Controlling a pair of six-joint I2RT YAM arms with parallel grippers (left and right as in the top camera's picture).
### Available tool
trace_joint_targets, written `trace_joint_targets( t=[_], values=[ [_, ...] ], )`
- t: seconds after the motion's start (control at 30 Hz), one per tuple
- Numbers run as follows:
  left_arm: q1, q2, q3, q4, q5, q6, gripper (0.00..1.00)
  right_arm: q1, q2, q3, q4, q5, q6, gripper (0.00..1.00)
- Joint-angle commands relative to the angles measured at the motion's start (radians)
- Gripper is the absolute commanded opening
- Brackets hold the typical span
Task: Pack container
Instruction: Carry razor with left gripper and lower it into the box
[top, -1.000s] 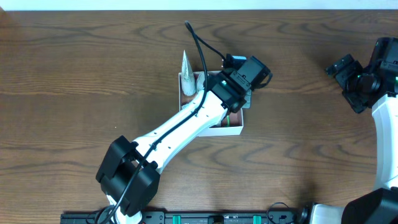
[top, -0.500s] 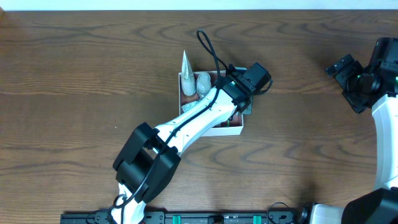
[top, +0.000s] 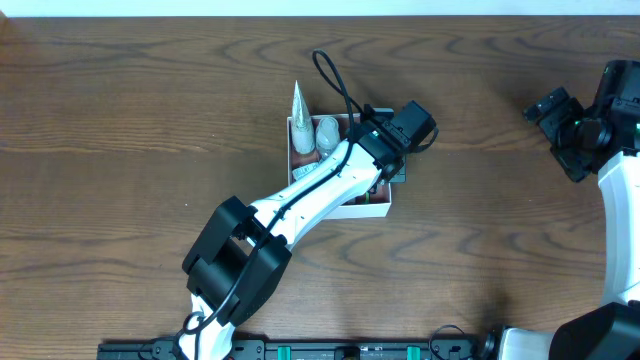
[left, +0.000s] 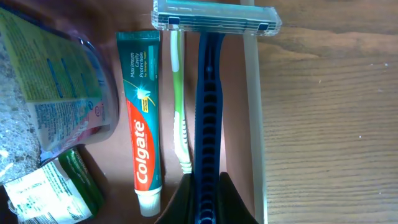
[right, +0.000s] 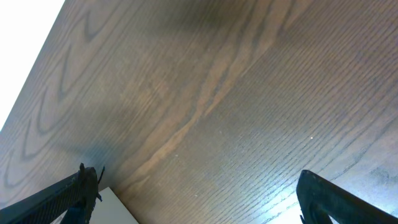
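The container (top: 372, 211), a square shallow box with white walls and a pinkish-brown inside, sits mid-table. My left gripper (top: 397, 160) reaches over its right side. In the left wrist view the left gripper (left: 205, 200) is shut on the handle of a blue razor (left: 208, 93). The razor lies along the inside of the container's white right wall (left: 253, 112), and its clear teal head points away. A Colgate toothpaste tube (left: 143, 124) and a green toothbrush (left: 179, 106) lie beside it in the box. My right gripper (right: 199, 199) is open and empty, far right over bare table.
More items fill the box's left side: a printed plastic pouch (left: 53, 81) and a small green bottle (left: 74, 183). A whitish cone-shaped pack (top: 299, 102) sticks out past the box's far-left corner. The left arm covers much of the box from above.
My left arm has swung and its wrist has dropped lower over the box's right side, with the razor in it. The last half second shows almost no motion. The right arm has not moved.
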Motion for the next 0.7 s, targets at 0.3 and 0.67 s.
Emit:
trace_joint_targets(
  t=[0.3, 0.67],
  values=[
    [0.002, 0.034, -0.004, 0.014, 0.003, -0.071, 0.06, -0.005, -0.011, 0.001, -0.001, 0.003, -0.013, 0.99],
    [0.003, 0.055, -0.004, 0.027, 0.003, -0.098, 0.06, -0.005, -0.011, 0.001, -0.001, 0.003, -0.013, 0.99]
  ],
)
